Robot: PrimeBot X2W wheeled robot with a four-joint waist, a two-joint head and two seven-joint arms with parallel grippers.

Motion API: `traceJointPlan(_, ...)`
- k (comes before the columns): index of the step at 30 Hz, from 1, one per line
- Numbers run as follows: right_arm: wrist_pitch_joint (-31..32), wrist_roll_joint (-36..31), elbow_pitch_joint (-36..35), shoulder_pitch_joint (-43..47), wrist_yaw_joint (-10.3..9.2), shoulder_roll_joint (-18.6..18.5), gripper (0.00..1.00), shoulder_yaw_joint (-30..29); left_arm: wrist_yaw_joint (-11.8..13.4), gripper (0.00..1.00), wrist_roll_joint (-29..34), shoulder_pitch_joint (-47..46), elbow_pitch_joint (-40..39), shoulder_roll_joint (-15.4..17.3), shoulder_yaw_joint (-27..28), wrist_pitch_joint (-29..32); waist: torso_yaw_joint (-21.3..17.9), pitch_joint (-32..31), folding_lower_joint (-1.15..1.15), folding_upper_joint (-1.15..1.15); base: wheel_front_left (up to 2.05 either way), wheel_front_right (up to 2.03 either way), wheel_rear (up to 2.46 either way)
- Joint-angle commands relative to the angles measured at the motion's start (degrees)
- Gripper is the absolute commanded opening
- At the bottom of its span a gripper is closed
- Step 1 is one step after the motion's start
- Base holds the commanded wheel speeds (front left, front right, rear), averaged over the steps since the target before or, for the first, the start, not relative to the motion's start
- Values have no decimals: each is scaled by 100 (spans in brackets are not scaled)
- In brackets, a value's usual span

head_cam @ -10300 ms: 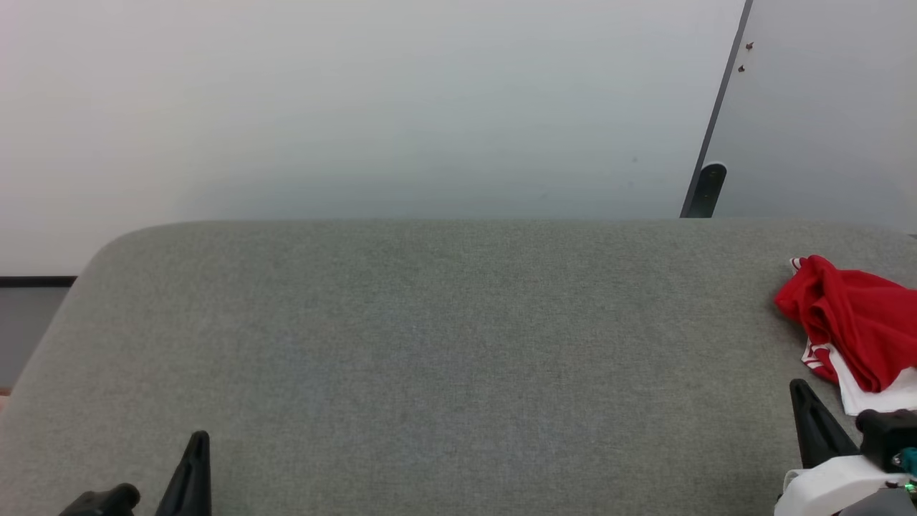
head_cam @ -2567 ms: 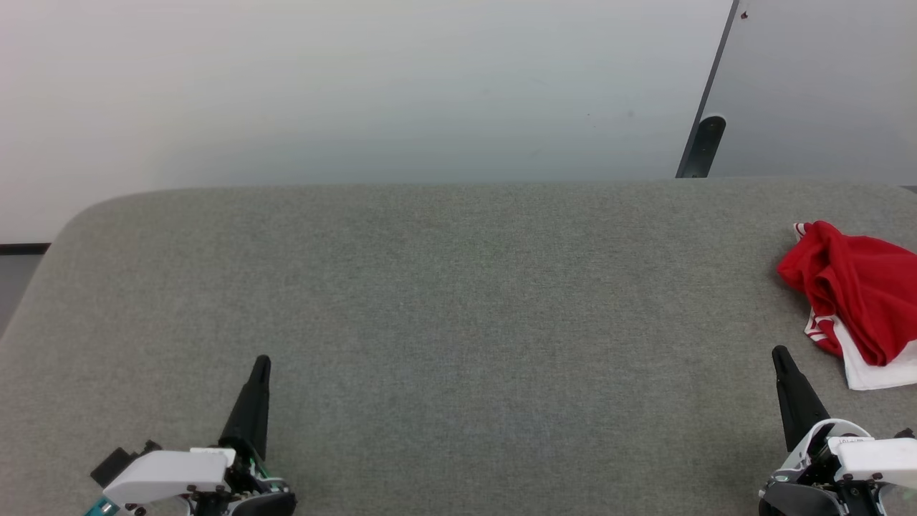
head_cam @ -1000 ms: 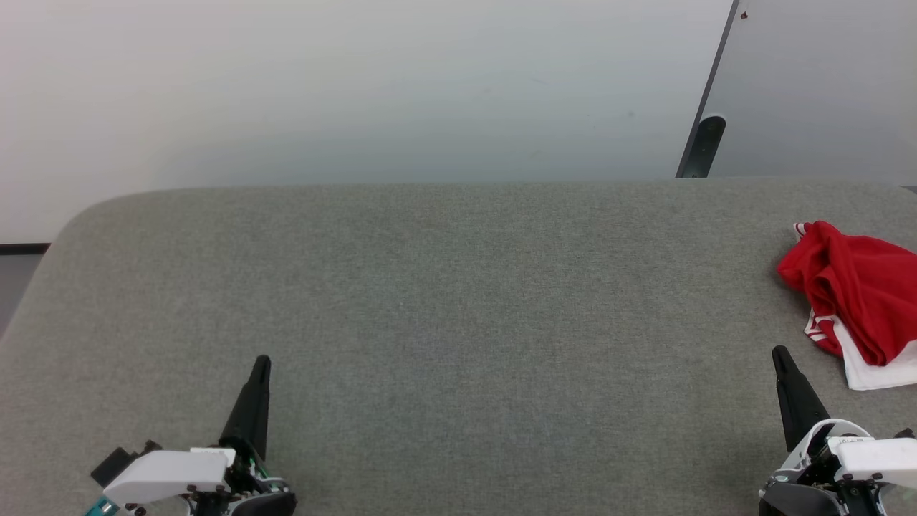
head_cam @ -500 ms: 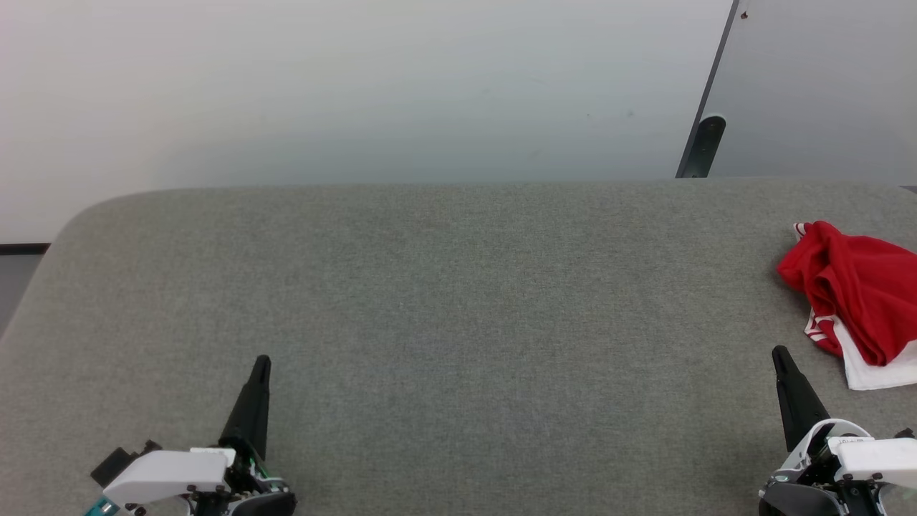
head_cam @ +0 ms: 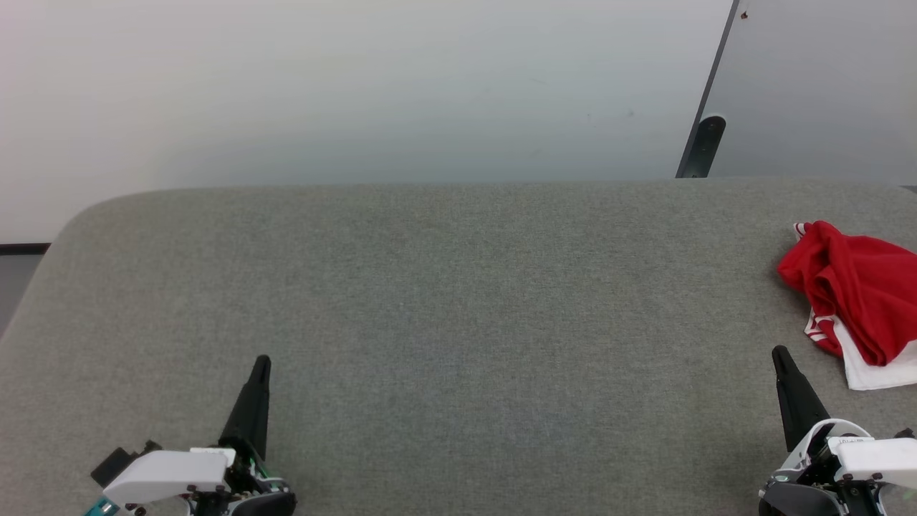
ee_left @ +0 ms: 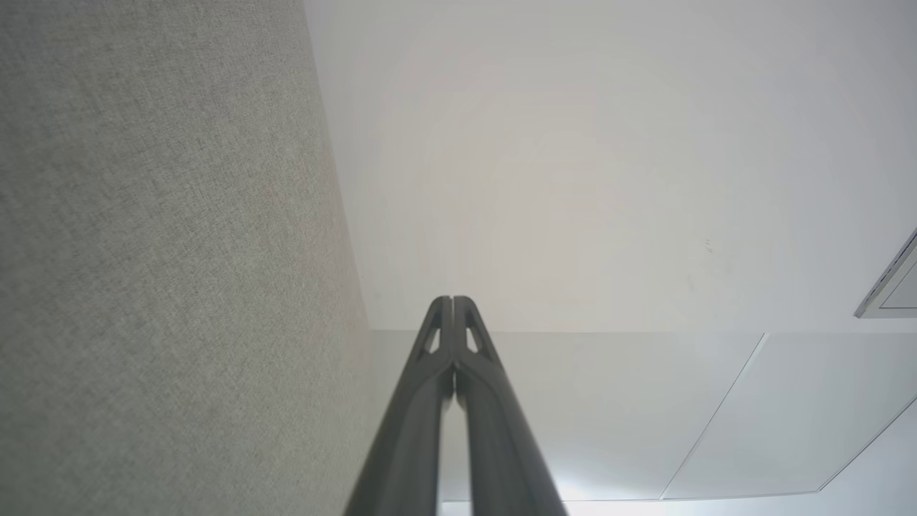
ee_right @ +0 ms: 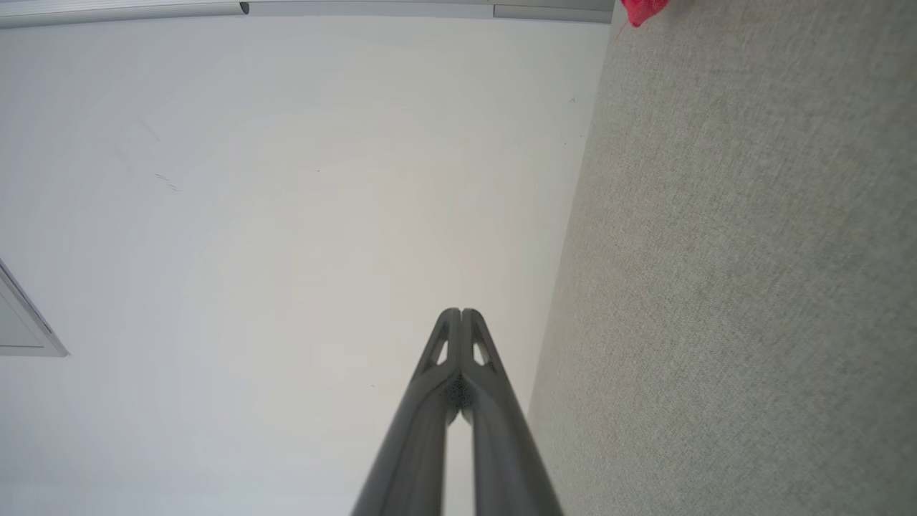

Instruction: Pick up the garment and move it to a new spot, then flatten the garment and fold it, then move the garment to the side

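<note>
The wide grey fabric table (head_cam: 458,287) carries the crumpled red-and-white garment (head_cam: 856,301) at its right edge. My left hand (head_cam: 262,362) and right hand (head_cam: 779,353) are closed, empty. Pick-up is not yet begun; next, I think, the right hand must open and reach it.

Grey woven-fabric surface (head_cam: 458,301), broad, with a rounded far-left corner. Plain off-white wall (head_cam: 322,86) behind it, evenly lit, with faint scuffs. Dark slanted strip (head_cam: 718,54) at right, possibly a door edge, with a rounded dark fitting (head_cam: 706,147) at its foot. Pale grey panel (head_cam: 824,93) beyond. Dark skirting (head_cam: 25,249) at far left.
</note>
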Motion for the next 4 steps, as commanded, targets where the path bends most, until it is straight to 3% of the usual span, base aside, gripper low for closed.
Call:
traceJointPlan(1,6,25,-11,-8,2,23,0,10,-21,0,-18,-61,-3,6,15,17,0,0,0,0,0,0,0)
traceJointPlan(4,6,25,-11,-8,2,23,0,10,-21,0,-18,-61,-3,6,15,17,0,0,0,0,0,0,0)
